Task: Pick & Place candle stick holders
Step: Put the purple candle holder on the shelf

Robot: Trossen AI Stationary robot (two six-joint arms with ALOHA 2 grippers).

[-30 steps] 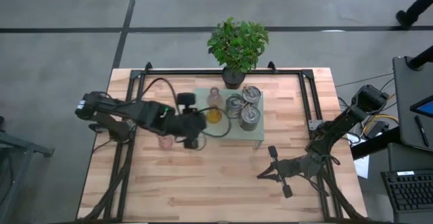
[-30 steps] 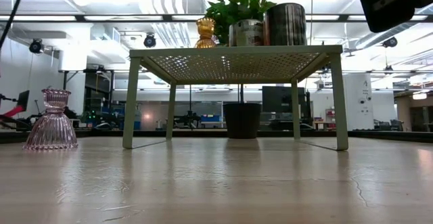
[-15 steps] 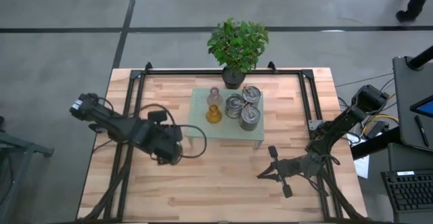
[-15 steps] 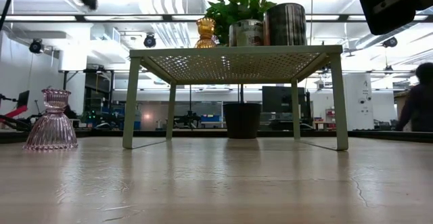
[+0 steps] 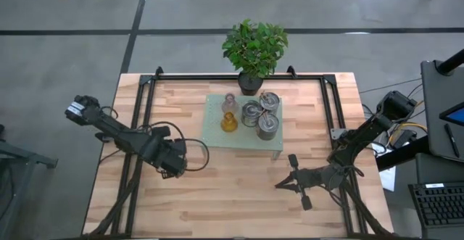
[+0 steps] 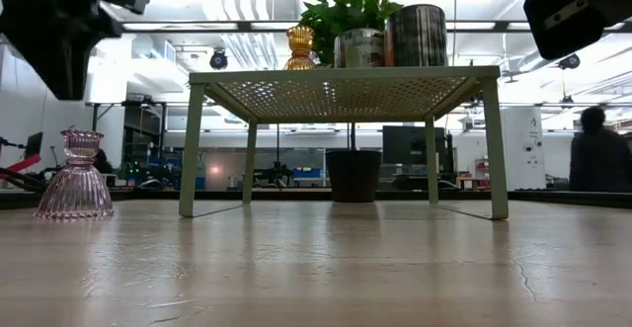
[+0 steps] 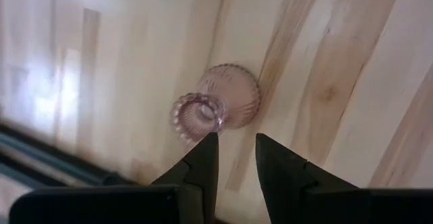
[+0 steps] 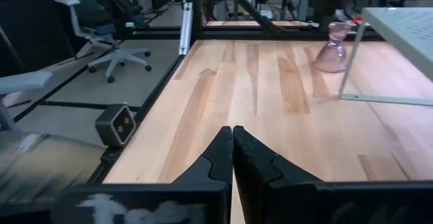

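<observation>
From above, your left gripper [image 5: 174, 160] hangs over the wooden table [image 5: 239, 196], hiding the ribbed pale pink glass holder.

At table height you see that holder [image 6: 75, 175] upright, left of the green mesh shelf [image 6: 346, 85].

Your left wrist camera shows it [image 7: 215, 107] just beyond the slightly parted, empty fingertips.

The right gripper [image 8: 233, 139] waits closed.

The setting is a robotics lab in an open-plan, office-like hall. Evidence: a wooden counter [image 5: 239, 189] fitted with a black metal frame [image 5: 145, 95], a bare grey concrete floor [image 5: 65, 44], exposed ceiling ducts [image 6: 237, 1] with strip lights, rolling office chairs [image 8: 101, 28], and a keyboard [image 5: 438, 204] beside the counter.
</observation>
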